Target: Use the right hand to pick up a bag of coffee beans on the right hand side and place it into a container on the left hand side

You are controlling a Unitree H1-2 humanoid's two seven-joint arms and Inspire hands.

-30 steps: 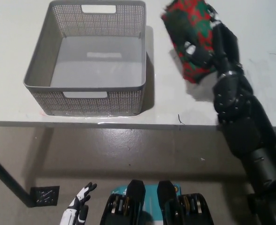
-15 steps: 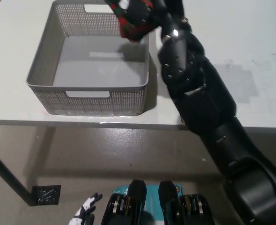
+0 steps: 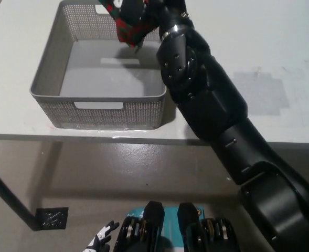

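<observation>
Head view, nearest first: the white left hand (image 3: pixel 103 242) rests low, well below the basket (image 3: pixel 49 86), with fingers that seem spread and nothing in them. Next comes the white table (image 3: pixel 259 126), on which the grey mesh basket stands, its floor bare. Farthest, the black right hand (image 3: pixel 144 13) grips the red-and-green coffee bag (image 3: pixel 124 29), which hangs over the basket's far right corner, above the rim and not yet inside. This looks like the placing step. The next move likely calls for lowering the bag toward the basket floor, clear of the far wall, before letting go.
</observation>
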